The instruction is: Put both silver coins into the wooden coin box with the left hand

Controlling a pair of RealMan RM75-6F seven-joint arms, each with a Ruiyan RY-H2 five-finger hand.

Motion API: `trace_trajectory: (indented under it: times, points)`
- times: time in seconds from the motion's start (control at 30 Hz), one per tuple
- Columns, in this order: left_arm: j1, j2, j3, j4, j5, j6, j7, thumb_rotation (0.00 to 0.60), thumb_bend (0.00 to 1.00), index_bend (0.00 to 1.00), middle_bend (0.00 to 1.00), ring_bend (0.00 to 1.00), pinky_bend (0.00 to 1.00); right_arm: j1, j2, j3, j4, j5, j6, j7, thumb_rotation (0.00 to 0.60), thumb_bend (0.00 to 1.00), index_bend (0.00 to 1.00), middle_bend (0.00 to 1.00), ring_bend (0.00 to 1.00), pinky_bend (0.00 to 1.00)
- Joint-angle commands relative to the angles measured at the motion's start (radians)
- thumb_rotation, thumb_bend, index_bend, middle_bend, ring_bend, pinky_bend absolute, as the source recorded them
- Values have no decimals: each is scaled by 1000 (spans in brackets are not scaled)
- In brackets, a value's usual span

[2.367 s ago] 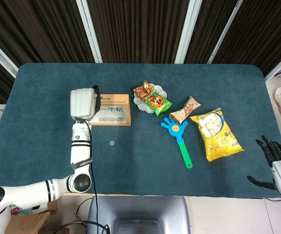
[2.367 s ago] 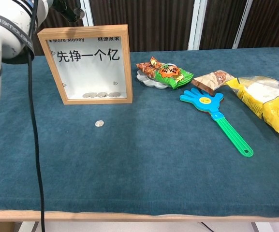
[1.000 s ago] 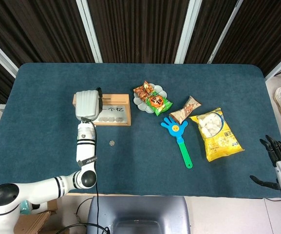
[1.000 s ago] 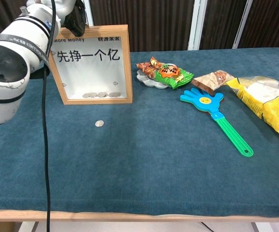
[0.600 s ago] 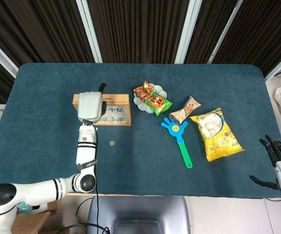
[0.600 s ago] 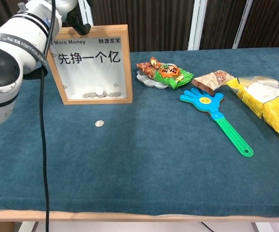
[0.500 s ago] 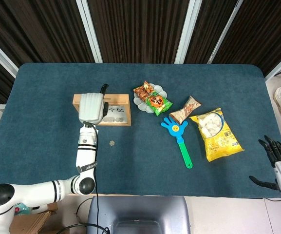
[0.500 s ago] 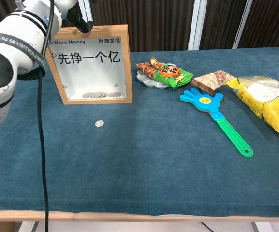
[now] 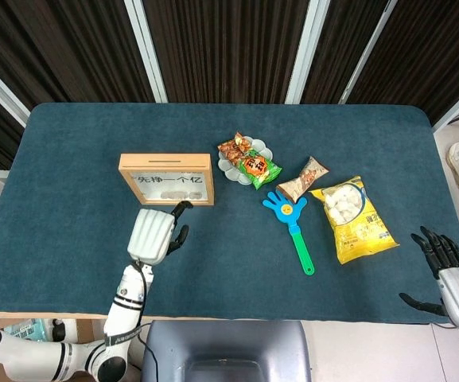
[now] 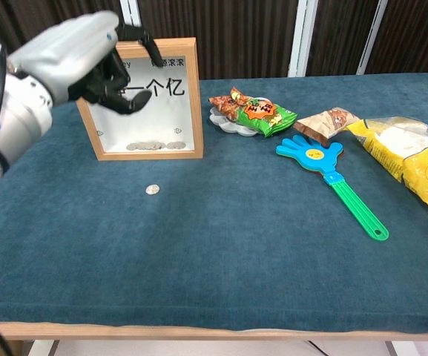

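— While the left hand (image 10: 99, 63) is hovering with its fingers apart and holding nothing, where is the silver coin (image 10: 152, 190) lying?

— It is lying flat on the cloth directly beneath that hand, just near of the wooden coin box (image 9: 166, 178). The right hand (image 9: 444, 267) is idling open, far off right.

— So the left is nearer.
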State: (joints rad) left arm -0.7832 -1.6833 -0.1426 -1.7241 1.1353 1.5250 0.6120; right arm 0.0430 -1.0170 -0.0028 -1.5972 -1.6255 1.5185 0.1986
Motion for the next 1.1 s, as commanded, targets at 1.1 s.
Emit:
trace_trajectory:
  times: [1.1]
  points:
    - [74, -456, -90, 827, 21, -299, -235, 600, 384, 425, 1000, 1000, 1000, 2, 7, 1, 9, 10, 0, 31, 600, 154, 0, 0, 0, 0]
